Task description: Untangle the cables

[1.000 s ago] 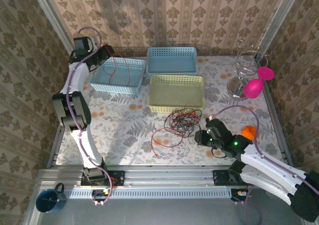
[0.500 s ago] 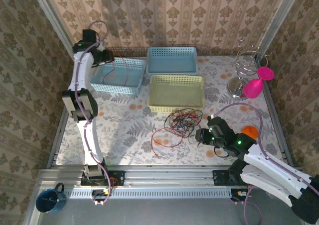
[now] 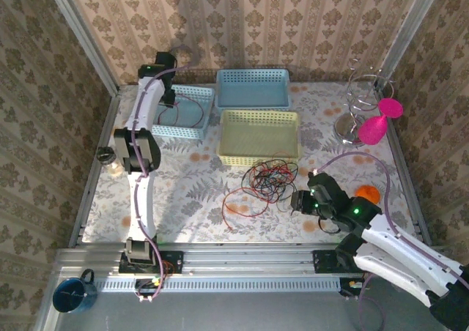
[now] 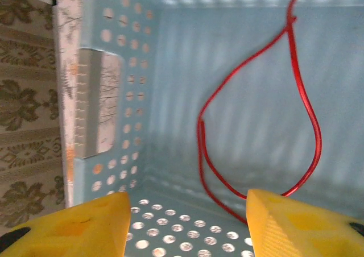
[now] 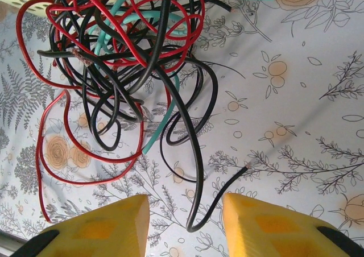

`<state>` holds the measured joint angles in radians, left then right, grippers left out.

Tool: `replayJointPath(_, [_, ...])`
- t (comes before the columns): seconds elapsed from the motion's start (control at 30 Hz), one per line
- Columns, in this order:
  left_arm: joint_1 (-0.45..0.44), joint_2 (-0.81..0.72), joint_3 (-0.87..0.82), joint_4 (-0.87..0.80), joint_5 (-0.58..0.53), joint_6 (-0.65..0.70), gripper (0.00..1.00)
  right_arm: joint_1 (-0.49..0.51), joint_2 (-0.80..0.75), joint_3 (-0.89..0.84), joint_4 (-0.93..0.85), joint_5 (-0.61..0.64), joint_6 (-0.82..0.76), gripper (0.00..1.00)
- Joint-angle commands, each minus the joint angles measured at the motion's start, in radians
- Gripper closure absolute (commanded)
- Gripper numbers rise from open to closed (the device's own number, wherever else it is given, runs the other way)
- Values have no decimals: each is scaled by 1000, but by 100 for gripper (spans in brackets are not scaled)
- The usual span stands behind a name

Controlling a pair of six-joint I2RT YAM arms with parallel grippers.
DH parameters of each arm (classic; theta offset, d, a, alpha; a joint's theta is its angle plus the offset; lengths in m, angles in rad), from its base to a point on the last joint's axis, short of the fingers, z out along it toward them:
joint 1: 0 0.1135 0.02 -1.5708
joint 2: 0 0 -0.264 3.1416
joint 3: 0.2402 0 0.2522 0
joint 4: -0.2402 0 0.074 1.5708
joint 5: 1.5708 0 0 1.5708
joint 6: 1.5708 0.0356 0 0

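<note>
Both released: left hand [image 4: 187, 217] over 1 red cable [image 4: 199, 137] in blue basket [image 4: 142, 98], right hand [image 5: 185, 223] at tangled cables [image 5: 131, 46].

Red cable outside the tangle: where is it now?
The red cable lies looped inside the pale blue basket, just ahead of the open left gripper in the left wrist view, at the far-left corner of the table.

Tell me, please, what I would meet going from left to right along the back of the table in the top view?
Blue basket holding a red cable → second blue basket, empty → wire stand. The pink thing overlaps the stand, so I leave it out.
</note>
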<state>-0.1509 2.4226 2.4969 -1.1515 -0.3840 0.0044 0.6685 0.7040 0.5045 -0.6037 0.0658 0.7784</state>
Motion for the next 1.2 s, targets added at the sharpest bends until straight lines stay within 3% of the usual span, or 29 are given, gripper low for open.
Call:
replayJointPath(0.0, [10,-188,-62,20,-9,-23,43,6,2,40,-14,18,-32,61])
replayJointPath(0.07, [5,-312,-175,81,35,-53,42,6,25,46,5,-7,-45,62])
replayJointPath(0.2, [-62,-628,-572,292,148,-108,44,13,89,59,57,-55,-63,65])
replayJointPath(0.43, [-411,-974,-1178,505,261,-219,45,28,130,177,-39,46,-141,66])
replayJointPath(0.6, [-615,-1148,-1538,774,383,-402,44,22,154,256,-88,153,-196,71])
replayJointPath(0.8, [-712,-1113,-1724,1103,505,-503,42,-2,217,265,1,171,-260,73])
replayJointPath(0.93, [-746,-1001,-1709,1204,573,-536,42,-43,256,264,29,176,-257,62])
replayJointPath(1.17, [-772,-814,-1618,1257,611,-538,43,-134,328,192,112,23,-256,59])
